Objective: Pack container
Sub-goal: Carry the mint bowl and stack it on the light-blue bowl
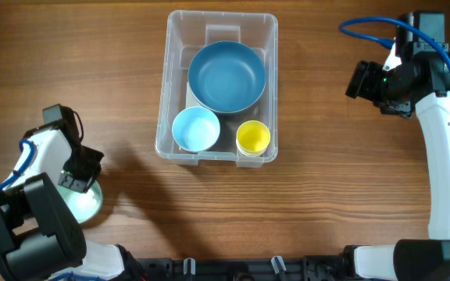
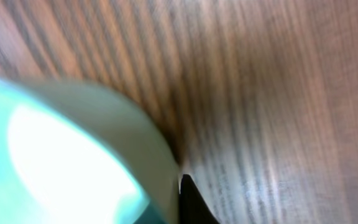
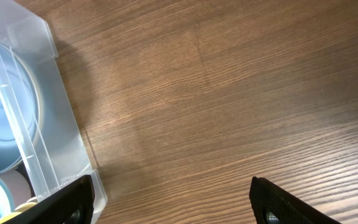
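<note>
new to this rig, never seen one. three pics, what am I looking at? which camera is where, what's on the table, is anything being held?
Two robot arms sit at a wooden table, each ending in a two-finger end effector.

The overhead view looks straight down. The other two views come from cameras on each wrist, so they show that arm's own fingers.

In the middle stands the container, a clear plastic bin. Inside it are a large blue bowl, a smaller light blue bowl and a yellow cup.

The left end effector, at the lower left, is shut on the rim of a pale green bowl that lies outside the bin. Its wrist view is blurred, filled by that bowl's edge.

The right end effector is open and holds nothing; it hangs over bare wood beside the bin.
</note>
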